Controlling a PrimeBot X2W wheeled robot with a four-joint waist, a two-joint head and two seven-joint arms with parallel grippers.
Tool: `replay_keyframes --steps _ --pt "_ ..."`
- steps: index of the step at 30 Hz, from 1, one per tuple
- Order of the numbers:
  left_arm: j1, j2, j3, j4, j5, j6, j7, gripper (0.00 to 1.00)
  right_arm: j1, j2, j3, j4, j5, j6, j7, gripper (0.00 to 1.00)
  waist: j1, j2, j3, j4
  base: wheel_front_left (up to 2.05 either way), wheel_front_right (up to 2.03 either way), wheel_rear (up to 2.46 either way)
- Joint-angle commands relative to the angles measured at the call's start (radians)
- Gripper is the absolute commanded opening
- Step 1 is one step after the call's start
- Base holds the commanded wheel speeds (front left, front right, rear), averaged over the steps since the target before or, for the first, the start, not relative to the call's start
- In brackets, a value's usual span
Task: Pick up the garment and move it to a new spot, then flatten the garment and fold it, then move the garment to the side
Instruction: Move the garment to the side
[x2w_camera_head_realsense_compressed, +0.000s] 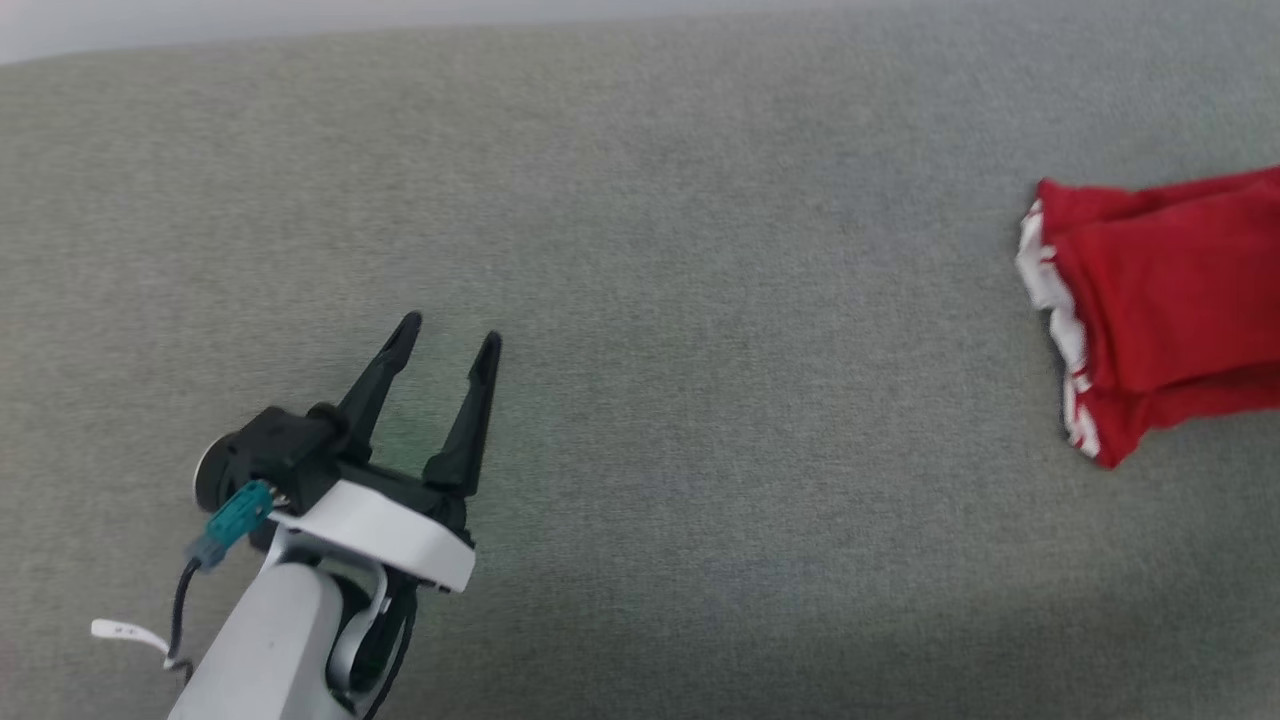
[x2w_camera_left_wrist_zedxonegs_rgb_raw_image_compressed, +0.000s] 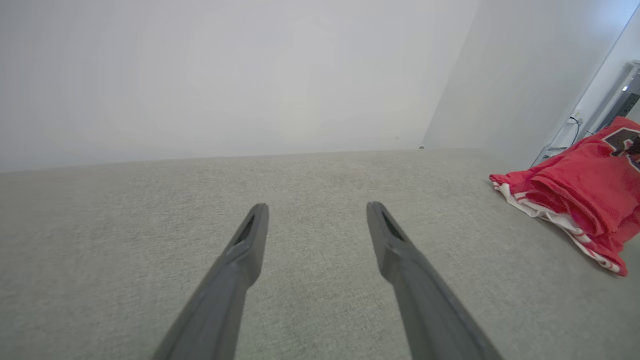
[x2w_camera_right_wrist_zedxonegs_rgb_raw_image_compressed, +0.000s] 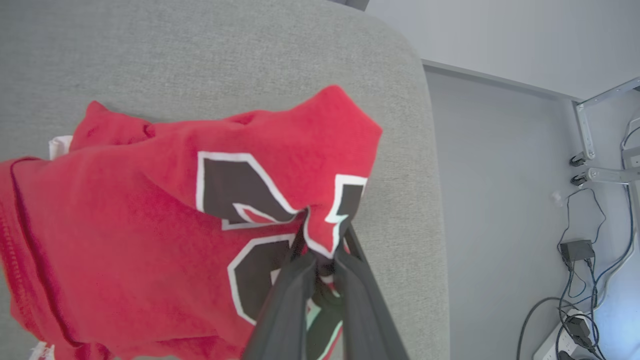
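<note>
Right gripper (x2w_camera_right_wrist_zedxonegs_rgb_raw_image_compressed: 325, 258) is clamped on the garment (x2w_camera_right_wrist_zedxonegs_rgb_raw_image_compressed: 125, 215) at its black print (x2w_camera_right_wrist_zedxonegs_rgb_raw_image_compressed: 227, 192) — it lies bunched by the right edge of the grey surface (x2w_camera_head_realsense_compressed: 700, 450). Left gripper (x2w_camera_head_realsense_compressed: 450, 332) hovers well apart from it, jaws spread wide.

Left arm comes in from the lower left of the head view, pale forearm (x2w_camera_head_realsense_compressed: 265, 640) angled up and a bit to the right, with a black wrist block on the end. The left pincer (x2w_camera_head_realsense_compressed: 450, 330) is spread wide, its two long dark fingers (x2w_camera_left_wrist_zedxonegs_rgb_raw_image_compressed: 240, 260) making a clear V. The right pincer (x2w_camera_right_wrist_zedxonegs_rgb_raw_image_compressed: 325, 257) is the opposite: fingers squeezed nearly together and clamped on a bunched fold of the garment (x2w_camera_right_wrist_zedxonegs_rgb_raw_image_compressed: 125, 210), right at the printed part.
</note>
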Motion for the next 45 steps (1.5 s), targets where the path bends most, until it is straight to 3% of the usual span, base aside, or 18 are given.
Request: replay_keyframes --steps 1,11,19,26,29,30,32,33,45 --pt "-0.029 0.003 -0.017 -0.003 -0.008 -0.003 -0.005 1.00 -0.031 -0.009 -0.006 0.020 -0.028 -0.005 -0.022 0.00 0.0000 0.0000 0.030 -0.026 0.00 0.00 0.00" --pt "-0.109 0.021 -0.083 0.008 -0.013 -0.003 -0.005 1.00 -0.114 -0.053 -0.004 0.127 -0.156 -0.005 -0.179 0.00 0.0000 0.0000 0.095 -0.057 0.00 0.00 0.00" --pt "-0.150 0.034 -0.115 0.017 -0.024 -0.003 -0.005 1.00 -0.168 -0.015 -0.034 0.276 -0.278 -0.005 -0.286 0.00 0.0000 0.0000 0.130 -0.055 0.00 0.00 0.00" --pt "-0.178 0.044 -0.139 0.020 -0.032 -0.003 -0.005 1.00 -0.179 0.034 -0.072 0.402 -0.317 -0.005 -0.355 0.00 0.0000 0.0000 0.144 -0.034 0.00 0.00 0.00" --pt "-0.186 0.048 -0.144 0.019 -0.034 -0.003 -0.005 1.00 -0.192 0.057 -0.092 0.452 -0.327 -0.005 -0.383 0.26 0.0000 0.0000 0.146 -0.027 0.00 0.00 0.00" --pt "-0.185 0.050 -0.142 0.019 -0.035 -0.003 -0.005 1.00 -0.200 0.059 -0.099 0.467 -0.333 -0.005 -0.390 0.42 0.0000 0.0000 0.146 -0.025 0.00 0.00 0.00" --pt "-0.184 0.054 -0.137 0.018 -0.035 -0.003 -0.005 1.00 -0.210 0.071 -0.104 0.492 -0.342 -0.005 -0.395 0.96 0.0000 0.0000 0.146 -0.025 0.00 0.00 0.00" --pt "-0.182 0.056 -0.134 0.016 -0.036 -0.003 -0.005 1.00 -0.216 0.071 -0.105 0.499 -0.347 -0.005 -0.402 1.00 0.0000 0.0000 0.146 -0.025 0.00 0.00 0.00" --pt "-0.134 0.065 -0.090 0.014 -0.039 -0.003 -0.005 1.00 -0.268 0.106 -0.097 0.508 -0.353 -0.005 -0.448 1.00 0.0000 0.0000 0.103 -0.041 0.00 0.00 0.00"
